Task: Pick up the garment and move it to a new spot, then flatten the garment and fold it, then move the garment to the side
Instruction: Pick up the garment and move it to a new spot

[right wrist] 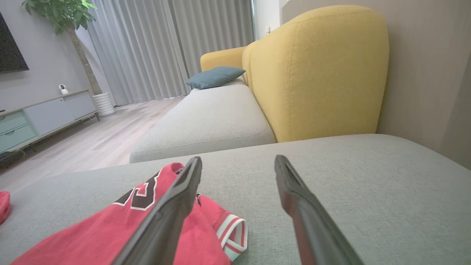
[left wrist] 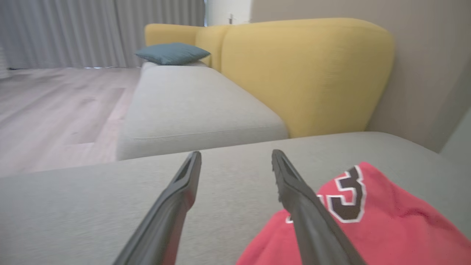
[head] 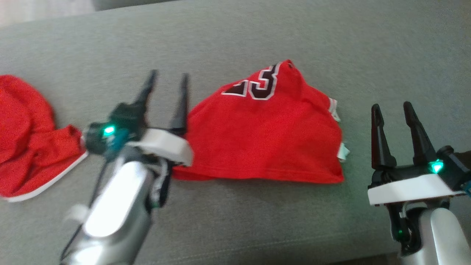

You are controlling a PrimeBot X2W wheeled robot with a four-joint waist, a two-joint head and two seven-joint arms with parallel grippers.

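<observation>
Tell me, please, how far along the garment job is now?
Folding hasn't begun: the red jersey lies loose and rumpled on the grey cushion. In hand: nothing; the left claw and right claw flank it, both open. Left: flattening it, folding it and moving it aside, perhaps toward the other red garment.

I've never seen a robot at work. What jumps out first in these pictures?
The bright red jersey with a dark, white-edged number, lying in the middle of the grey cushion. Two pairs of long dark fingers flank it, the left gripper at its left edge and the right gripper off to its right, both open and empty. A second red garment lies crumpled at the far left.
</observation>
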